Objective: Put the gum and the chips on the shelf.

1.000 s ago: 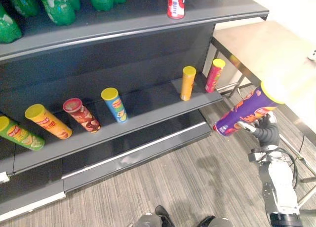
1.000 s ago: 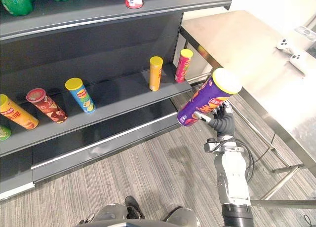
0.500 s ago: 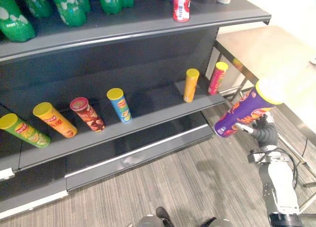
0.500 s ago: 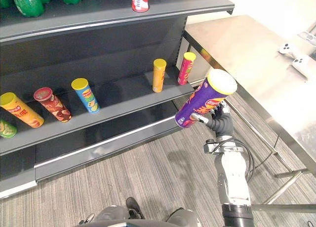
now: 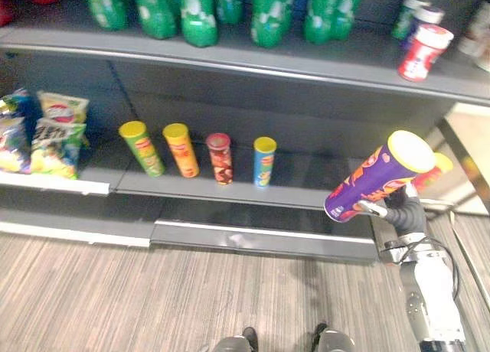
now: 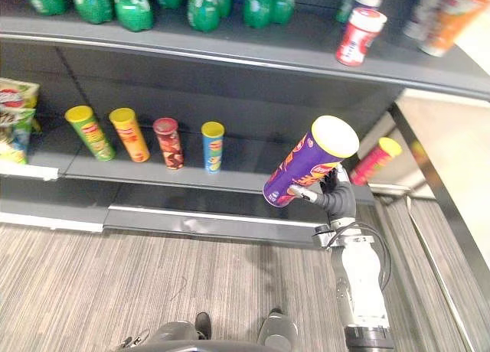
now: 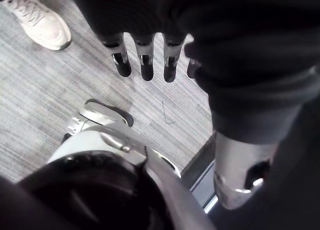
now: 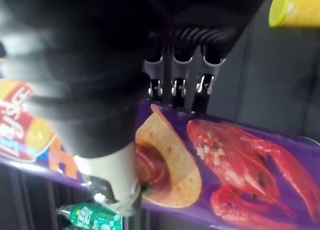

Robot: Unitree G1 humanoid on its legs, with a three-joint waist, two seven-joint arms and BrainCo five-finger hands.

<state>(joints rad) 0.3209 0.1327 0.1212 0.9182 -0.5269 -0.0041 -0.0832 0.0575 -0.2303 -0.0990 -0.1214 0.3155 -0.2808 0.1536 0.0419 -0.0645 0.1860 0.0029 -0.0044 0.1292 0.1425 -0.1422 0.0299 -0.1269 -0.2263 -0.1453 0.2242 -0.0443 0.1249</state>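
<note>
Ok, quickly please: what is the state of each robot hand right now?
Left robot hand: open, fingers relaxed, holding nothing.
Right robot hand: closed around the purple chips can.

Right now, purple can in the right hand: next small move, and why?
Probably ease the purple can forward to the bare stretch of the lower shelf right of the blue can, righting it. The right hand has its fingers curled round it, it hangs tilted short of the shelf, and the other cans there stand upright.
</note>
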